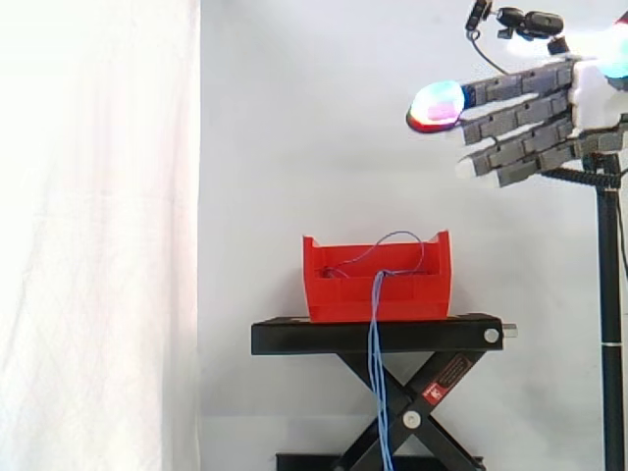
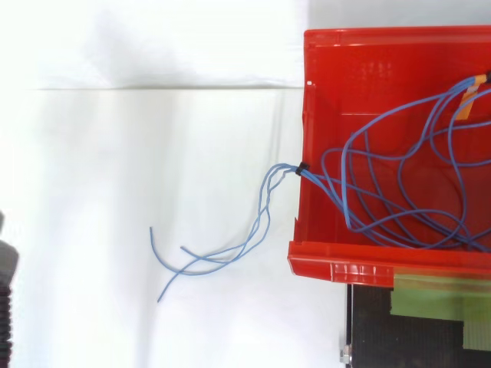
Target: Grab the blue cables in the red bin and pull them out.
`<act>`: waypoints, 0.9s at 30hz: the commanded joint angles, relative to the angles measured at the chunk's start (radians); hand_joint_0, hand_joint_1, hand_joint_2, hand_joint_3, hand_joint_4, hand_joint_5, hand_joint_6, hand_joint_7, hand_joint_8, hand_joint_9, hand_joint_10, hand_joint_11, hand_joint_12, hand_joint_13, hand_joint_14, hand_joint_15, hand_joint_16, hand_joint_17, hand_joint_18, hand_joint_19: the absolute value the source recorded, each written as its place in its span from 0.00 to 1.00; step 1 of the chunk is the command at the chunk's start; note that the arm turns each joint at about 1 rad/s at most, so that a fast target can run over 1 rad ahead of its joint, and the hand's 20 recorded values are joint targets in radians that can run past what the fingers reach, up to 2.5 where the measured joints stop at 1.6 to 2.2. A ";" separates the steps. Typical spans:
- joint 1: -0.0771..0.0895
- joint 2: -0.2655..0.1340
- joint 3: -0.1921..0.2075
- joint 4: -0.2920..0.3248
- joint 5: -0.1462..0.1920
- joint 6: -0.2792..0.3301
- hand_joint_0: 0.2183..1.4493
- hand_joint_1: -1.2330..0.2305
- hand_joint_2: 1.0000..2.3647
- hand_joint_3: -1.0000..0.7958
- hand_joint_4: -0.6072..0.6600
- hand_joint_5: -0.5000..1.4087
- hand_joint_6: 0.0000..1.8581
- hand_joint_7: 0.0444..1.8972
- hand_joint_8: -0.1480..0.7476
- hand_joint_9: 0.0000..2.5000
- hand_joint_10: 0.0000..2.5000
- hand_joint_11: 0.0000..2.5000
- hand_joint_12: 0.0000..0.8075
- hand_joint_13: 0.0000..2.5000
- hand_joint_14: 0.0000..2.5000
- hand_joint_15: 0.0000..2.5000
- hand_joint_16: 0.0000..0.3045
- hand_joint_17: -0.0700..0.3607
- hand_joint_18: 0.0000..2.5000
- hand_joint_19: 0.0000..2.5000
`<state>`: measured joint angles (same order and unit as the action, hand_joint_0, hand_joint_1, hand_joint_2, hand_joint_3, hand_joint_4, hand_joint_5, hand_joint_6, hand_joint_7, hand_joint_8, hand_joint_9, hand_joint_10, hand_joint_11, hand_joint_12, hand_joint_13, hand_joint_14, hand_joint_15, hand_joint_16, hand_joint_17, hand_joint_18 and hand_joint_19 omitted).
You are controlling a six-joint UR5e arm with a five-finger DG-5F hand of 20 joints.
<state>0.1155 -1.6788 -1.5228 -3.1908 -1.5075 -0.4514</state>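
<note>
robot hand (image 1: 525, 118) fingers straight, high right of red bin (image 1: 339, 294) | blue cables (image 1: 378, 363) draped over rim

We see the side view lit brightly but unevenly: the white fabric curtain (image 1: 98, 235) on the left is almost blown out, the plain backdrop (image 1: 275, 147) behind the red plastic bin (image 1: 378, 289) looks dimmer and greyer, and hardly any shadow falls beneath the black scissor-lift stand (image 1: 378, 336). The strongest coloured light is the fingertip pad (image 1: 437, 105) of the grey robot hand (image 1: 530, 118), glowing red, cyan and green. From above, we find the white surface (image 2: 115, 153) washed out by strong light, with soft grey shading below a faint line near the top and glossy highlights along the bin's lower rim.
</note>
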 commanded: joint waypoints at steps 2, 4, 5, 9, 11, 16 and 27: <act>-0.004 -0.073 0.000 0.000 -0.002 0.000 0.36 0.29 0.00 0.00 0.53 0.29 0.00 0.02 0.26 0.00 0.00 0.00 0.41 0.00 0.00 0.01 0.17 0.43 0.00 0.03; -0.004 -0.101 0.001 0.000 -0.002 -0.003 0.36 0.29 0.00 0.00 0.54 0.30 0.00 0.03 0.26 0.00 0.00 0.00 0.41 0.00 0.00 0.01 0.17 0.44 0.00 0.03; -0.004 -0.102 0.001 0.000 0.000 -0.005 0.36 0.29 0.00 0.00 0.54 0.30 0.00 0.03 0.26 0.00 0.00 0.00 0.41 0.00 0.00 0.01 0.17 0.44 0.00 0.03; 0.001 -0.102 0.001 0.000 0.007 -0.085 0.36 0.29 0.00 0.00 0.55 0.31 0.00 0.04 0.29 0.00 0.00 0.00 0.42 0.00 0.00 0.01 0.17 0.44 0.00 0.04; 0.001 -0.102 0.000 -0.001 0.007 -0.131 0.36 0.29 0.00 0.00 0.56 0.32 0.00 0.04 0.30 0.00 0.00 0.00 0.42 0.00 0.00 0.02 0.17 0.44 0.00 0.04; 0.000 -0.102 0.001 -0.003 0.004 -0.187 0.37 0.28 0.00 0.00 0.60 0.38 0.00 0.05 0.36 0.04 0.00 0.00 0.44 0.01 0.00 0.02 0.18 0.45 0.00 0.05; 0.000 -0.180 0.000 0.088 0.029 -0.602 0.39 0.20 0.00 0.00 0.66 0.52 0.01 0.17 0.44 0.14 0.00 0.01 0.46 0.08 0.00 0.03 0.18 0.44 0.03 0.05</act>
<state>0.1156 -1.8250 -1.5226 -3.1326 -1.4889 -0.8501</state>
